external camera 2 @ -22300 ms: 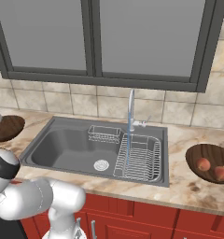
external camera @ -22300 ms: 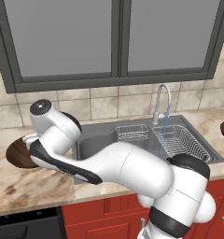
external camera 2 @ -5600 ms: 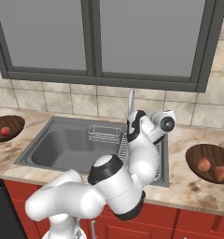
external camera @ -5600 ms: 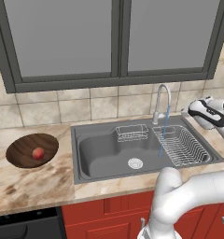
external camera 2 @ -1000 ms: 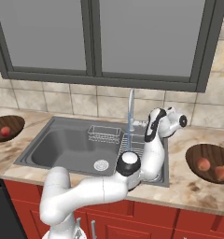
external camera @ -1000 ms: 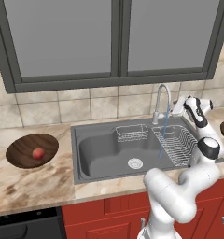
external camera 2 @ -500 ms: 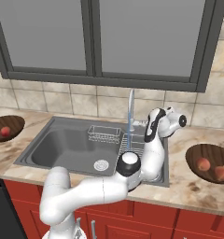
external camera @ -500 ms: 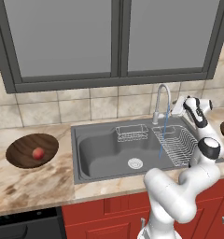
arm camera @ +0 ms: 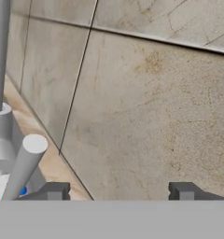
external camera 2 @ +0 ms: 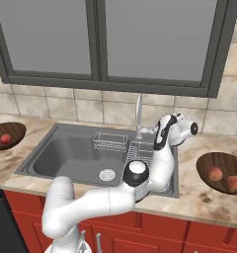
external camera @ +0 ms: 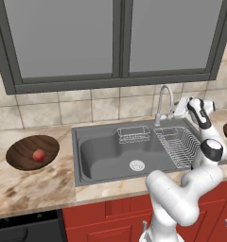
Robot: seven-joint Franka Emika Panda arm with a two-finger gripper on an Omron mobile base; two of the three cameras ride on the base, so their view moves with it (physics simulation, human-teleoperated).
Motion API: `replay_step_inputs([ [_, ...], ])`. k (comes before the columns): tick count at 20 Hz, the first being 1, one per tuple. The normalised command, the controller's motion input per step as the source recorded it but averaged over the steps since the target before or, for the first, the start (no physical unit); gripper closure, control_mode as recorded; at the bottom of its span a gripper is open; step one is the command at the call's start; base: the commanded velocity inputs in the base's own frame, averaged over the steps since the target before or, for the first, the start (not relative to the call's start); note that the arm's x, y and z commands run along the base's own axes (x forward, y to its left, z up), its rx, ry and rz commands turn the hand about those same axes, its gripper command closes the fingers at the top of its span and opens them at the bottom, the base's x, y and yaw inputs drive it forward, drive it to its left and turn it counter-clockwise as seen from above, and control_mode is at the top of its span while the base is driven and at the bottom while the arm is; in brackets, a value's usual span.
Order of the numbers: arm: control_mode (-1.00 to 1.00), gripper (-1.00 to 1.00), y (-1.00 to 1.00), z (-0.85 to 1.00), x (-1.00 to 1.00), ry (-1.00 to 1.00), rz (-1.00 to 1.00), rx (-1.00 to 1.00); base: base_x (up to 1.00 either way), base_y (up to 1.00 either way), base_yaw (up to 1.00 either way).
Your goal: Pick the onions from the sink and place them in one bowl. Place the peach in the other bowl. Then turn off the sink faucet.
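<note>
A simulated kitchen counter of beige marble holds a grey steel sink (external camera: 101, 151) with a round white drain at its middle and wire racks in its right half. The chrome gooseneck sink faucet (external camera: 162, 101) rises at the sink's back rim, about 1 o'clock from the drain. The white arm bends up over the right racks, and its gripper (external camera: 178, 109) sits just beside the faucet base, at the faucet's 3 o'clock in the left base view.

In the hand view the 2 dark fingertips (arm camera: 51, 191) stand wide apart with nothing between them, facing the tan wall tiles (arm camera: 146, 116). The faucet's grey side lever (arm camera: 24, 163) slants up at 9 o'clock in that view, close to the left fingertip; whether they touch cannot be told.

At the sink's 9 o'clock, a dark wooden bowl (external camera: 21, 153) on the counter holds the peach (external camera: 38, 155). At the sink's 3 o'clock, the other wooden bowl (external camera 2: 212, 163) holds the 2 onions (external camera 2: 215, 173), lying near each other. No water stream is discernible at the spout.
</note>
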Motion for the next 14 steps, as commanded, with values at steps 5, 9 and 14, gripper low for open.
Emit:
replay_step_inputs([
  [5,-1.00,-1.00,0.76,1.00,0.39,-0.11,0.01,0.00,0.00,0.00,0.00],
  [9,-1.00,-1.00,0.91,1.00,0.32,-0.08,0.00,0.00,0.00,0.00,0.00],
  [14,-1.00,-1.00,1.00,1.00,0.26,-0.03,0.00,-0.06,0.00,0.00,0.00],
])
